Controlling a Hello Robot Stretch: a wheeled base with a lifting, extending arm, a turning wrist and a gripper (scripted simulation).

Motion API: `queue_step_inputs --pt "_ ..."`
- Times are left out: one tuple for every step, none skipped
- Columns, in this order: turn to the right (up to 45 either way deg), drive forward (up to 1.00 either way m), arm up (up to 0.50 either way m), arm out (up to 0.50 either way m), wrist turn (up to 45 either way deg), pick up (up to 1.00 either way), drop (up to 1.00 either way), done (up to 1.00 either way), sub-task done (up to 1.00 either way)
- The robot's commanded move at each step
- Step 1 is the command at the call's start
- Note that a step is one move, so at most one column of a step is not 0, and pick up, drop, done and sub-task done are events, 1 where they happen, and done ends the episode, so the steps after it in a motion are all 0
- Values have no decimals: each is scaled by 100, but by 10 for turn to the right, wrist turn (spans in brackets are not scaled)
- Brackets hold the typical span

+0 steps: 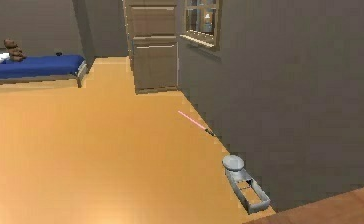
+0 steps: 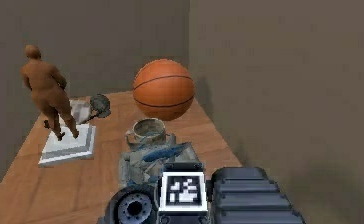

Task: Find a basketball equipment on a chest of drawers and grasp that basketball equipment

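Note:
An orange basketball (image 2: 164,86) rests on a wooden top (image 2: 215,140), close to the grey wall behind it. The arm's white marker square (image 2: 185,192) and the gripper's dark body (image 2: 137,204) rise from the arm side view's bottom edge, nearer than the ball. Between them and the ball lies a grey cup-like thing (image 2: 150,131) with a bluish-grey piece (image 2: 158,154) in front of it. I cannot make out the gripper's far end, so I cannot tell whether it holds anything.
A brown statue of a standing figure (image 2: 48,90) on a pale base (image 2: 68,145) stands at the top's left, with a small racket (image 2: 96,106) beside it. The forward view has orange floor, a blue bed (image 1: 38,66), a tall panelled door (image 1: 155,45), a pink stick (image 1: 195,122), and a grey device (image 1: 241,177) by the wall.

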Motion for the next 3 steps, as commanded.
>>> queue_step_inputs --pt "0 0 0 28 0 0 0 0 0" --pt "0 0 0 0 450 0 0 0 0" --pt "0 0 0 0 450 0 0 0 0"
